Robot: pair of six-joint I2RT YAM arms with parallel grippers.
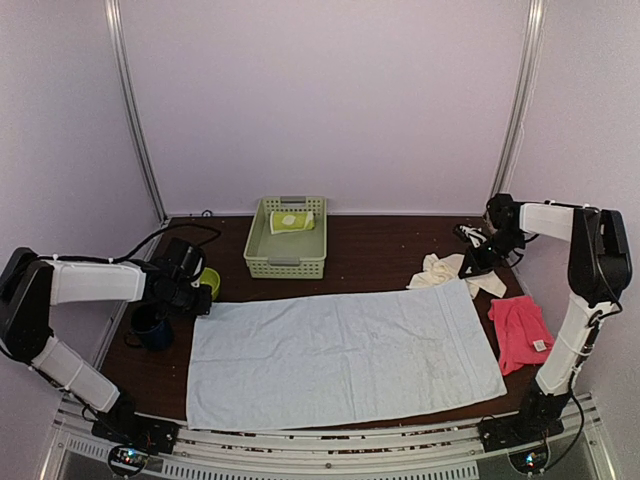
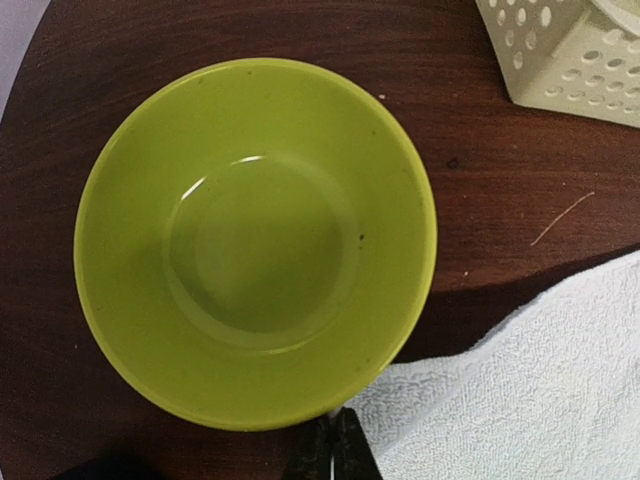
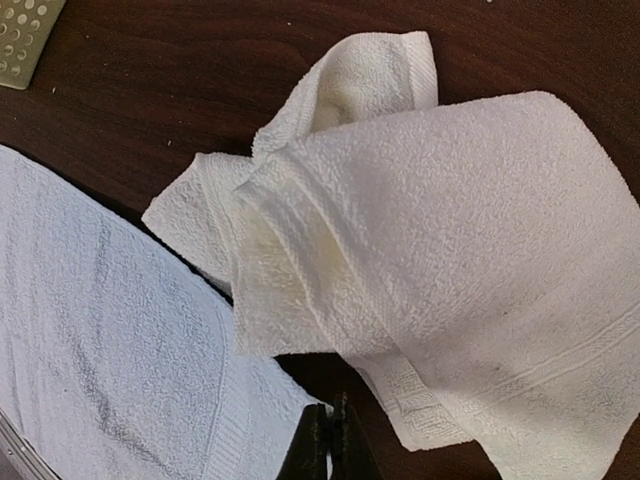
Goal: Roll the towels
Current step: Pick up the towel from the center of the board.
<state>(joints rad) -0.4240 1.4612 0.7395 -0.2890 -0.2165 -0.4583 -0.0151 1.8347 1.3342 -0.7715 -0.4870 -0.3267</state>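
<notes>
Top external: blue towel flat, R gripper closed.

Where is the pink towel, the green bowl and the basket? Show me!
pink towel (image 1: 518,332), top view from above, the middle of the crumpled cloth.
green bowl (image 2: 258,250), left wrist view, the inside bottom of the bowl.
basket (image 1: 285,266), top view from above, its near outside wall.

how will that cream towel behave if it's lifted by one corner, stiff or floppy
Probably floppy: the cream towel lies in soft, overlapping folds, so it would likely drape and unfold. The thin terry looks light. Its looped surface should grip rather than slip; it seems to touch the light blue towel and might tug it.
</notes>
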